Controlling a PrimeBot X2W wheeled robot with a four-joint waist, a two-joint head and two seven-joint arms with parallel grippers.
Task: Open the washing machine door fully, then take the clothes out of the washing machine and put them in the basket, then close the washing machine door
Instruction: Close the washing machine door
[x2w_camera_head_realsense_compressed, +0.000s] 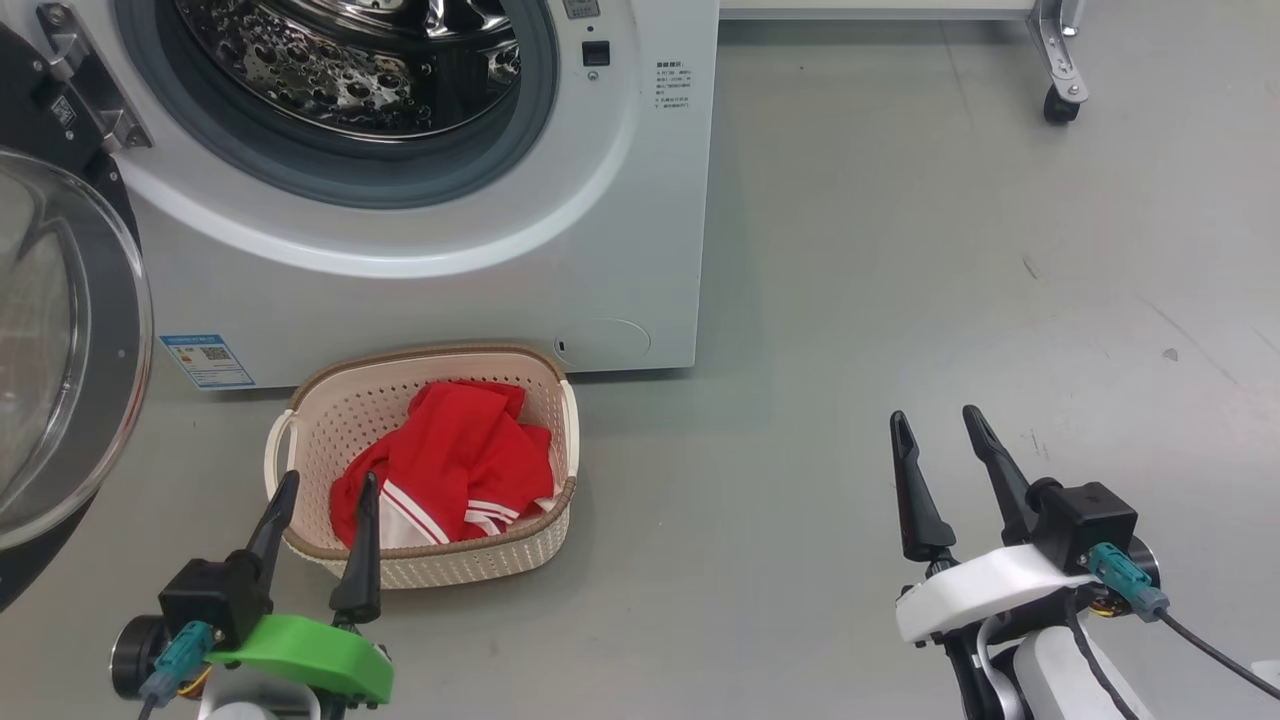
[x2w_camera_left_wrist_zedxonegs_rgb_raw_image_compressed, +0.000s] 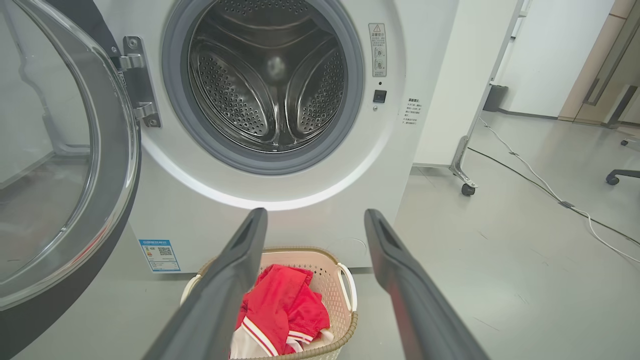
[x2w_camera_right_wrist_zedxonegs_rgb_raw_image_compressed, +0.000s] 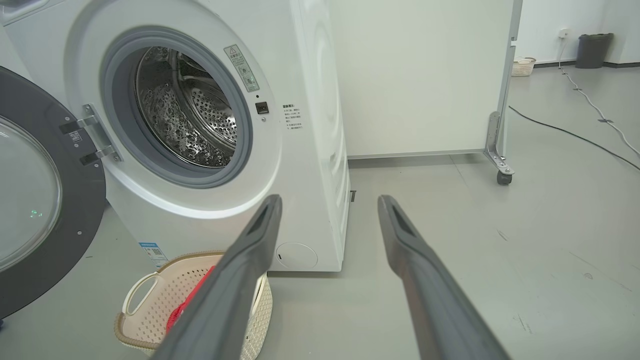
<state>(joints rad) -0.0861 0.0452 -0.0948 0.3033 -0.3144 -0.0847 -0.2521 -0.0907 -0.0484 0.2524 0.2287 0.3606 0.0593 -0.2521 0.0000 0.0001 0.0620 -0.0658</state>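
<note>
Head view downward, wrist views forward, sharing basket (x2w_camera_head_realsense_compressed: 470, 562)

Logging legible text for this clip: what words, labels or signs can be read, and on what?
Nothing reads as words.
Blue label, low on the washing machine front: too small.
Warning-triangle sticker beside the drum: too small.
Printed lines right of it: blurred.

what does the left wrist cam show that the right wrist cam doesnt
Left wrist view: a straight look into the drum, empty to its back wall; the striped trim on the red clothes; a chair base at far right.
Right wrist view: the washing machine seen along its side, a dark bin and a small second basket by the far wall.
Both: the open door, the cream basket on the floor before it, the blue label, each arm's own open gripper, left gripper and right gripper.
</note>
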